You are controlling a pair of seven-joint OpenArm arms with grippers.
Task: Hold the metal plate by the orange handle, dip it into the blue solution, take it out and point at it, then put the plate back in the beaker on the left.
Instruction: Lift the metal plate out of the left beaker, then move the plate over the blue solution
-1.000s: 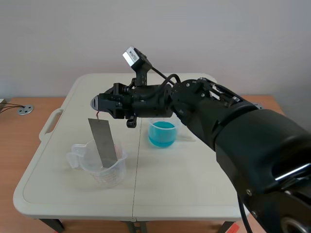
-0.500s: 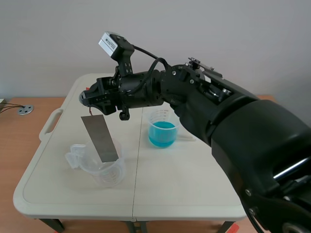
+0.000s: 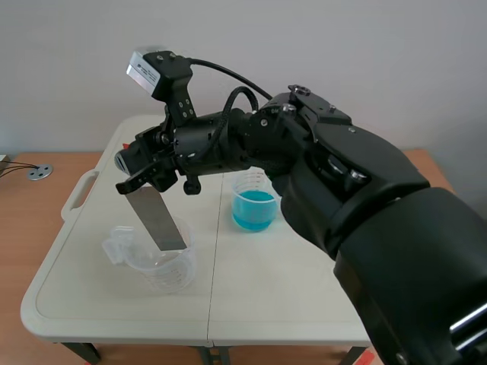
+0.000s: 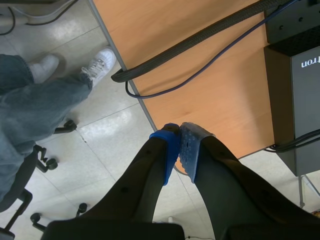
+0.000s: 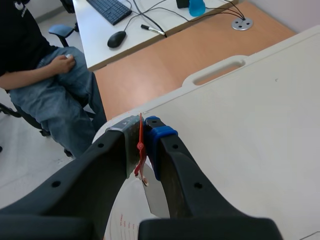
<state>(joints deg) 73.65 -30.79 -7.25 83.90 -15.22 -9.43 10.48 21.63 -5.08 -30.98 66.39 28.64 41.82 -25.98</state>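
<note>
- Grey metal plate (image 3: pixel 156 217) hangs tilted beneath the right gripper (image 3: pixel 131 173) in the scene view. Its lower end is at the mouth of the clear beaker (image 3: pixel 160 262) under the hand. The blue solution (image 3: pixel 253 207) stands in its own beaker back along the arm, below the wrist, on the white table (image 3: pixel 289 289). From here the fingers hide how the plate is gripped.
- Left wrist view: the left gripper (image 4: pixel 177 131), which the scene view does not show, has its blue pads (image 4: pixel 167 150) pressed together on nothing. It hangs off the table above a tiled floor. A wooden desk (image 4: pixel 200 65) with cables lies ahead of it, and a person's jeans leg (image 4: pixel 35 105) is off to one side.
- Right wrist view: this one shows the grip. The right gripper's fingers are clamped narrowly on the orange handle (image 5: pixel 140 150), and the top of the plate shows just below them. A seated person (image 5: pixel 45 75) is beyond the table edge, beside the hand.
</note>
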